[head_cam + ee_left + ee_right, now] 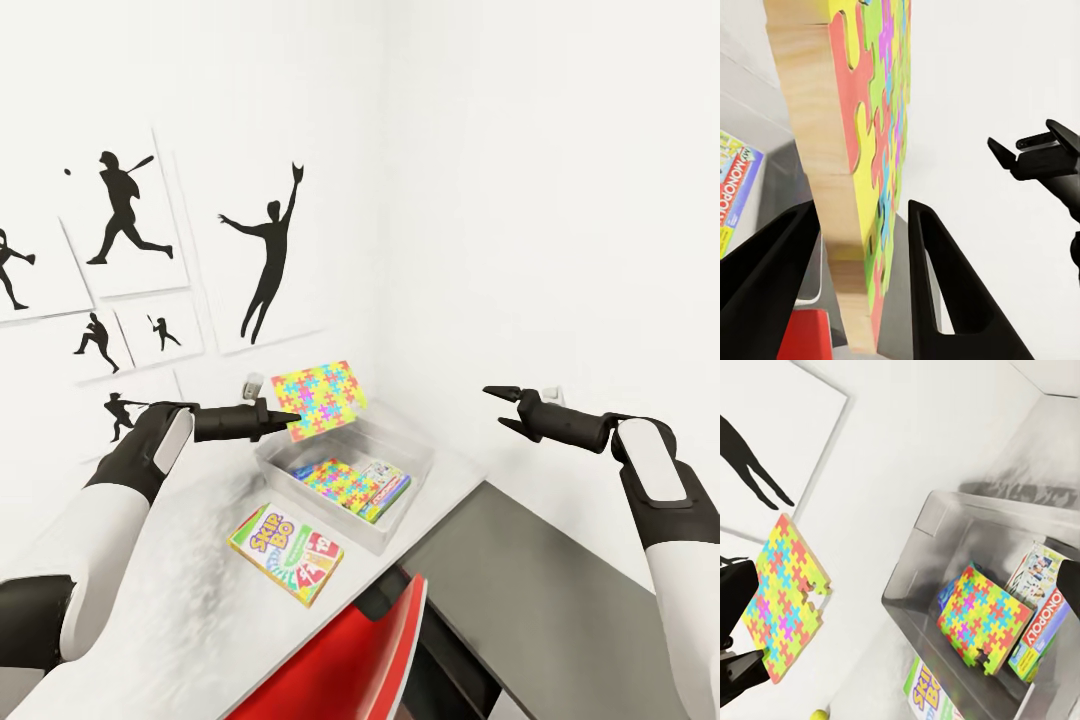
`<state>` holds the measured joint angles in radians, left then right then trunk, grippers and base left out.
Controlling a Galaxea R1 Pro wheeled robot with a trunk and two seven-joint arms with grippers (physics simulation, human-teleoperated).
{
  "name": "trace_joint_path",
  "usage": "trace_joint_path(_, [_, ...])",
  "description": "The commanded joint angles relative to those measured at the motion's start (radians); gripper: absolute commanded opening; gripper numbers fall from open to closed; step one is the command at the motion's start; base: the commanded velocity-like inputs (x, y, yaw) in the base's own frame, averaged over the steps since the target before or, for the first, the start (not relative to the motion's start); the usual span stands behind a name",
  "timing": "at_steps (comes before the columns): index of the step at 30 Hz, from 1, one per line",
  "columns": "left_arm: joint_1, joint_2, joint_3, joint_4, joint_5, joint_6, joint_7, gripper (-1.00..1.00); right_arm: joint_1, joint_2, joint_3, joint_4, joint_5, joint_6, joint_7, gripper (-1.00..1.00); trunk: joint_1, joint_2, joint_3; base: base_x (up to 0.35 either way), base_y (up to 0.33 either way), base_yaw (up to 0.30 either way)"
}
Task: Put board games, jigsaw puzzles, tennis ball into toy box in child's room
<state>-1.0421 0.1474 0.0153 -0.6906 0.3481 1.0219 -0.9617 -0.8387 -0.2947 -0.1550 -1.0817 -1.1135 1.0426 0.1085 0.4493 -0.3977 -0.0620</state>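
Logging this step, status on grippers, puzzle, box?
Left gripper shut on jigsaw puzzle, held above toy box. Right gripper open, empty. Skip-Bo box on table. Nothing blocking.

Held jigsaw puzzle [318, 399]: interlocking pieces in yellow, pink, blue, green and orange; pale wood edge.
Second jigsaw puzzle [338, 480]: same multicolour piece pattern.
Toy box [405, 448]: light grey.
Skip-Bo board game [286, 553]: green and yellow, with red and white patches.
Monopoly board game [1044, 622]: white and green, with blue and a red logo band.
Tennis ball [820, 712]: yellow-green.
Table [150, 590]: white top, joined to a dark-grey unit.
Left gripper [283, 420]: black.
Right gripper [495, 408]: black.
Wall pictures [270, 255]: black silhouettes on white.
Chair [350, 660]: red.
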Motion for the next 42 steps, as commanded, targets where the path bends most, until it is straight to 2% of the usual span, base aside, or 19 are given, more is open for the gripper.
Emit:
trace_joint_path(1, [-0.001,0.000,0.002,0.000,-0.003,0.003,-0.005,-1.00,-0.001,0.000,-0.002,0.000,0.011,0.005,0.010,1.00,0.001,-0.002,-0.002,0.003,0.000,0.001])
trace_joint_path(7, [-0.001,-0.010,0.002,0.000,-0.004,0.003,-0.005,-1.00,-0.001,0.000,-0.001,0.000,0.014,0.005,0.007,1.00,0.001,-0.002,-0.002,0.027,-0.024,0.000])
trace_joint_path(29, [-0.001,-0.014,-0.001,0.016,-0.008,0.002,0.009,-1.00,0.007,0.002,-0.001,0.000,0.016,0.005,0.010,1.00,0.001,-0.002,-0.002,0.031,-0.025,0.000])
trace_joint_path(31, [-0.001,-0.029,-0.001,0.041,-0.010,0.000,0.035,-1.00,0.009,0.002,0.000,0.000,0.017,0.005,0.010,1.00,0.001,-0.002,-0.002,0.000,0.000,0.000])
trace_joint_path(36, [-0.001,-0.079,0.001,0.104,-0.008,-0.017,0.251,-1.00,0.010,0.002,-0.001,-0.001,0.017,0.005,0.008,1.00,0.001,-0.002,-0.002,0.000,0.000,0.000])
trace_joint_path(37, [-0.001,-0.086,0.001,0.106,-0.008,-0.019,0.276,-1.00,0.011,0.001,-0.001,-0.001,0.017,0.005,0.008,1.00,0.001,-0.002,-0.002,0.000,0.000,0.000])
trace_joint_path(42, [-0.002,-0.092,0.007,0.109,-0.008,-0.029,0.300,-1.00,0.013,0.001,0.000,-0.028,0.015,0.005,0.008,1.00,0.001,-0.002,-0.002,0.000,0.000,0.000])
